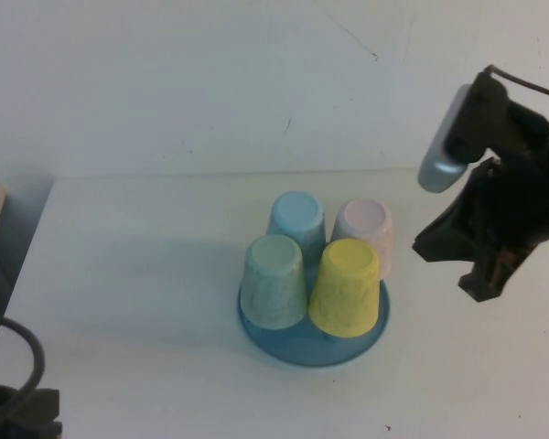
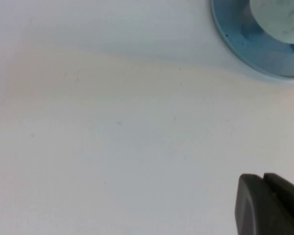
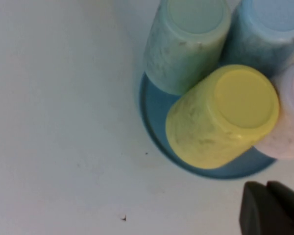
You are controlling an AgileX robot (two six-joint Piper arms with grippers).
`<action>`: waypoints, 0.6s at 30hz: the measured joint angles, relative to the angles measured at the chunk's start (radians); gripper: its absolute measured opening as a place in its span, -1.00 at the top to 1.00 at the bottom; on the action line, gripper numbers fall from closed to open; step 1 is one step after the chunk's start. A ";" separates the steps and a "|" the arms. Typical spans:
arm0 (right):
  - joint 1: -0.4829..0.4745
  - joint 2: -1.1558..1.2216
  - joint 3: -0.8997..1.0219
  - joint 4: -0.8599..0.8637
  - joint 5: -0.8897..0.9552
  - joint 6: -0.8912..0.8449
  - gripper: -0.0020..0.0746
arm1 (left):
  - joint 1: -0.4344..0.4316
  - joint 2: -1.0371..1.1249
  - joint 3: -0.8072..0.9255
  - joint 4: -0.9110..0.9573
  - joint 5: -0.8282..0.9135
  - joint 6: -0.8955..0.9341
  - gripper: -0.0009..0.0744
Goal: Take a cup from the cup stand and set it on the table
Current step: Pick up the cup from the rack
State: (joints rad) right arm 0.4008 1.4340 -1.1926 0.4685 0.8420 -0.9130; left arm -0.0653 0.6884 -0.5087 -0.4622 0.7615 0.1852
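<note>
The pale-yellow cup (image 1: pixel 346 286) stands upside down on the round blue cup stand (image 1: pixel 293 347), at its front right; it also shows in the right wrist view (image 3: pixel 223 115). The stand's pegs are hidden under the cups. My right gripper (image 1: pixel 480 285) hangs above the white table (image 1: pixel 137 302), to the right of the stand and apart from the cups, fingers together and empty; in its own view (image 3: pixel 272 208) it sits just outside the stand's rim (image 3: pixel 154 122). My left gripper (image 2: pixel 264 205) is shut and empty over bare table, away from the stand (image 2: pixel 235 39).
A pale green cup (image 1: pixel 274 281), a blue cup (image 1: pixel 297 219) and a pink cup (image 1: pixel 366 229) also sit upside down on the stand. The left arm's gripper and cable (image 1: pixel 18 402) are at the front left corner. A wall runs behind the table.
</note>
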 joint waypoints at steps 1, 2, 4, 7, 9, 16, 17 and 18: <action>0.013 0.023 -0.016 -0.013 0.000 0.004 0.95 | 0.000 0.019 -0.015 -0.007 0.002 0.010 0.98; 0.027 0.044 -0.033 -0.023 0.000 0.004 0.95 | 0.000 0.036 -0.032 -0.012 0.002 0.023 0.98; 0.041 0.086 -0.067 -0.029 0.006 0.005 0.85 | 0.000 0.066 -0.056 -0.021 0.002 0.047 0.98; 0.048 0.135 -0.112 -0.021 0.015 0.011 0.42 | 0.000 0.097 -0.083 -0.039 0.002 0.074 0.98; 0.048 0.161 -0.129 -0.002 0.011 0.031 -0.04 | 0.000 0.109 -0.092 -0.047 0.002 0.080 0.98; 0.048 0.260 -0.175 0.137 -0.012 0.061 -0.80 | 0.000 0.115 -0.094 -0.049 -0.001 0.099 0.98; 0.048 0.273 -0.179 0.148 -0.012 0.063 -0.82 | 0.000 0.115 -0.094 -0.049 -0.004 0.101 0.98; 0.050 0.288 -0.187 0.154 -0.012 0.063 -0.83 | 0.000 0.115 -0.095 -0.049 -0.007 0.101 0.98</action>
State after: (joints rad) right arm 0.4510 1.7215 -1.3795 0.6222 0.8300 -0.8497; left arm -0.0653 0.8038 -0.6036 -0.5115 0.7548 0.2862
